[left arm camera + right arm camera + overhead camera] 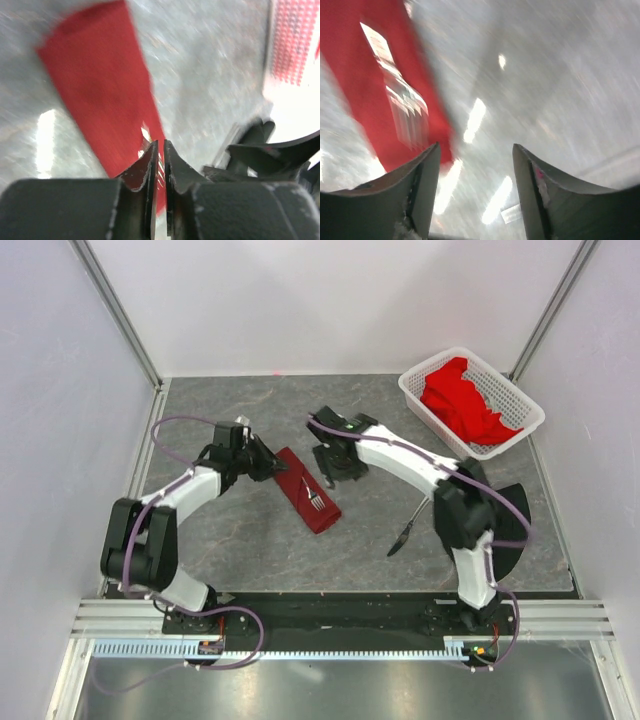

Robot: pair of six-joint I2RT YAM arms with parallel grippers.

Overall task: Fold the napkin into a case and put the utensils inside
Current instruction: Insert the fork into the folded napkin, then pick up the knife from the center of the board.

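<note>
Lying apart from the case [297, 480], the knife [405, 530] shows only from above.

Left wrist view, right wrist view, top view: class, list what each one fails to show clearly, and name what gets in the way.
Left wrist view: whether the left tool grips the case. Its own fingers cover the cloth edge.
Right wrist view: the tines of the fork. Motion blur smears them.
Top view: which end of the knife is the blade. It is too small to tell.
Top view: how many pieces make up the red cloth in the basket. It is bunched together.
</note>
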